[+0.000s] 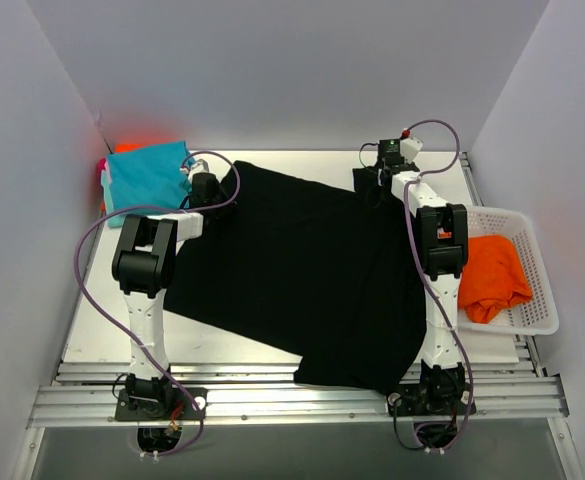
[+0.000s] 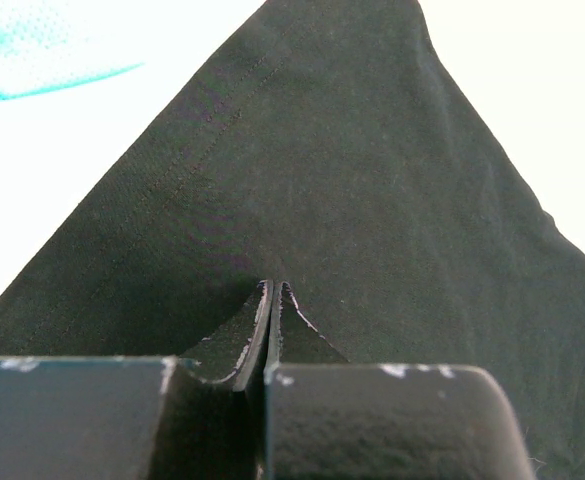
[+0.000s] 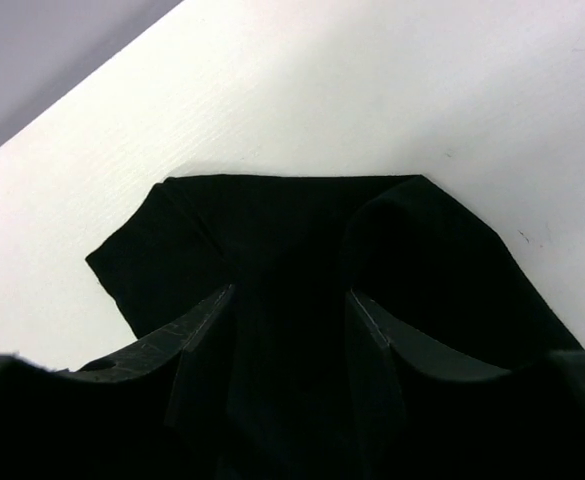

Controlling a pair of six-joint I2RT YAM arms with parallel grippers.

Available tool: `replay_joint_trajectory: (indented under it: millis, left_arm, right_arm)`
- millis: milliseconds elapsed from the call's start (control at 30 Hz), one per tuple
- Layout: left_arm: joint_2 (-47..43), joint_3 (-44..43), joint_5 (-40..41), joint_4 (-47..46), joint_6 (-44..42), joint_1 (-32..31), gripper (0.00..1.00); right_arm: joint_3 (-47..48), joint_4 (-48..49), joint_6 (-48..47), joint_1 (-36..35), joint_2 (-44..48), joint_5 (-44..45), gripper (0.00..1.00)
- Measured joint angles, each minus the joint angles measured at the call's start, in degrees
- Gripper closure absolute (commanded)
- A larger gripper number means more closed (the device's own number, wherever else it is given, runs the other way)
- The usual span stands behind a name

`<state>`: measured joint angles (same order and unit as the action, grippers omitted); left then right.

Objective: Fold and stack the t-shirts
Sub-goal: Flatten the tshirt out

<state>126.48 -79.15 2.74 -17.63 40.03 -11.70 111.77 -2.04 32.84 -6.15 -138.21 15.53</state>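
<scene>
Black t-shirt (image 1: 302, 270) fills the middle, its near hem lapping over the table (image 1: 102, 340) edge around 6 o'clock. Up at 11, the left gripper (image 2: 272, 300) is shut over one corner. At 1, the right gripper (image 3: 290, 293) sits spread over the other corner, nothing grabbed. Pull now and at least one side drags, so the fold probably skews.

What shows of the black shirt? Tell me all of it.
The black shirt is large, plain, soft matte cloth with a stitched hem. It is spread mostly flat and skewed across the white table, its near corner reaching the front rails. Its far right corner is folded and bunched. The left gripper is shut at the far left corner; whether it pinches cloth is unclear. The right gripper is open, jaws astride the bunched corner.
</scene>
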Motion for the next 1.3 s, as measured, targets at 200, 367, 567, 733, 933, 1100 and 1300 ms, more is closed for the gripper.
replay_joint_trajectory:
  millis: [200, 367, 567, 733, 933, 1100, 1300]
  left_arm:
    - [0.00, 0.00, 0.00, -0.02, -0.02, 0.00, 0.98]
    - [0.00, 0.00, 0.00, -0.02, -0.04, -0.04, 0.98]
    - [0.00, 0.00, 0.00, -0.04, -0.04, -0.22, 0.98]
    - [0.00, 0.00, 0.02, -0.09, -0.04, -0.24, 0.98]
    - [0.00, 0.00, 0.02, -0.13, -0.04, -0.24, 0.98]
    - [0.00, 0.00, 0.00, -0.15, -0.07, -0.24, 0.98]
    - [0.00, 0.00, 0.00, -0.15, -0.09, -0.24, 0.98]
  right_arm:
    - [-0.02, -0.04, 0.15, 0.00, 0.00, -0.02, 0.64]
    - [-0.66, 0.13, 0.20, 0.00, 0.00, -0.09, 0.70]
    - [-2.73, 0.37, 0.20, 0.02, 0.00, -0.11, 0.74]
    - [-3.65, 0.57, 0.15, 0.07, 0.00, -0.22, 1.00]
    - [-3.65, 0.96, 0.35, 0.07, 0.00, -0.39, 1.00]
    - [-3.58, 0.98, 0.35, 0.42, 0.00, -0.37, 1.00]
    - [0.70, 0.09, 0.37, 1.25, -0.15, 0.31, 1.00]
